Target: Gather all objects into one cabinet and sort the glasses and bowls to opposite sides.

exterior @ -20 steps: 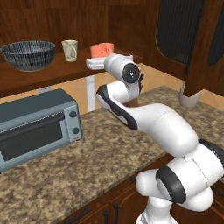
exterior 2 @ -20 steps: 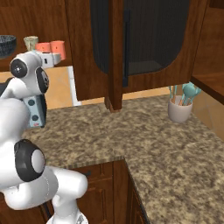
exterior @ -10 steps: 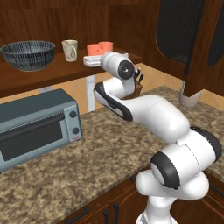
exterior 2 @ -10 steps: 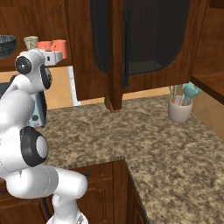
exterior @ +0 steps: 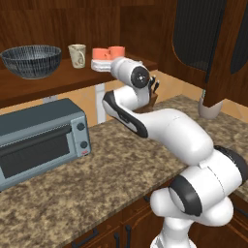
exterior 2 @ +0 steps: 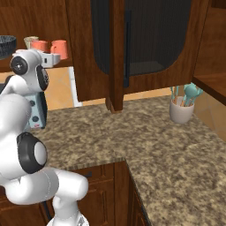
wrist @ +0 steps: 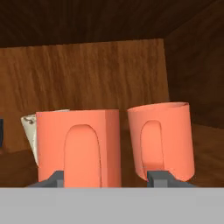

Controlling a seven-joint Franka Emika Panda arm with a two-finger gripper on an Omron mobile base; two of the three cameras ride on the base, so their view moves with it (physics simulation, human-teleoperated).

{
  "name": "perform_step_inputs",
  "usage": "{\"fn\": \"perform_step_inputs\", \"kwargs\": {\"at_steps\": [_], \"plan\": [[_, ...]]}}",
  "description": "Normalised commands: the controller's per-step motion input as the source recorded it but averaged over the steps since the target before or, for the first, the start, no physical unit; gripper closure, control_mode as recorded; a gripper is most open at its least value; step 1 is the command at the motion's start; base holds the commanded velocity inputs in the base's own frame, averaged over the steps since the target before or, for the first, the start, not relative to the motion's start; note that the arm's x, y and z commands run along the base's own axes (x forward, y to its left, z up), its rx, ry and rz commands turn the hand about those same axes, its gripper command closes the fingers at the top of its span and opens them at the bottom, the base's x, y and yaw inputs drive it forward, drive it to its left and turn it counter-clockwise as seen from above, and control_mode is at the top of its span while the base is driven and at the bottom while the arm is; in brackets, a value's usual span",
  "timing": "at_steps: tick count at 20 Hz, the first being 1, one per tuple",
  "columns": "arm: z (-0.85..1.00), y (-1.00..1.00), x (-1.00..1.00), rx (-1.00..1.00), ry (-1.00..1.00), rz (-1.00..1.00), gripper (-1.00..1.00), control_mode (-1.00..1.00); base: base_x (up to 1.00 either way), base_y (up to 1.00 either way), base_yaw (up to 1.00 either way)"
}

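Observation:
On the plank shelf [exterior: 48, 83] of the wall cabinet stand the dark ribbed bowl [exterior: 31, 59] at the left, then the beige cup [exterior: 77, 54], then two salmon-orange cups [exterior: 100, 52] [exterior: 117, 51] side by side. My gripper [exterior: 100, 63] is at the shelf's front edge, just before the salmon cups. In the hand view it [wrist: 108, 177] is open, one fingertip before the left cup [wrist: 78, 144] and one before the right cup [wrist: 159, 135], holding nothing. The beige cup [wrist: 28, 127] peeks out behind the left one. From the right base view, the cups [exterior 2: 39, 45] [exterior 2: 59, 48] stand above the hand [exterior 2: 54, 58].
A grey toaster oven [exterior: 41, 138] sits on the granite counter [exterior 2: 132, 137] below the shelf. A knife block [exterior: 154, 92] stands behind my arm. An open dark-panelled cabinet door [exterior 2: 141, 39] hangs to the right, and a holder of utensils [exterior 2: 182, 108] stands beyond it.
My arm's upper links have swung and its wrist has turned, while the hand stays at the shelf edge by the salmon cups. Bowl and beige cup have not moved.

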Motion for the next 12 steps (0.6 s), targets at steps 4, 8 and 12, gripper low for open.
{"fn": "perform_step_inputs", "kwargs": {"at_steps": [4, 8, 12], "plan": [[0.36, 0.0, -0.28, 0.15, 0.06, 0.0, -1.0, -1.0, 0.0, 0.0, 0.0], [0.06, 0.0, -0.03, 0.06, 0.0, -0.01, -1.0, -1.0, 0.0, 0.0, 0.0], [-0.66, 0.0, 0.0, -0.04, -0.05, -0.16, -1.0, -1.0, 0.0, 0.0, 0.0]]}}
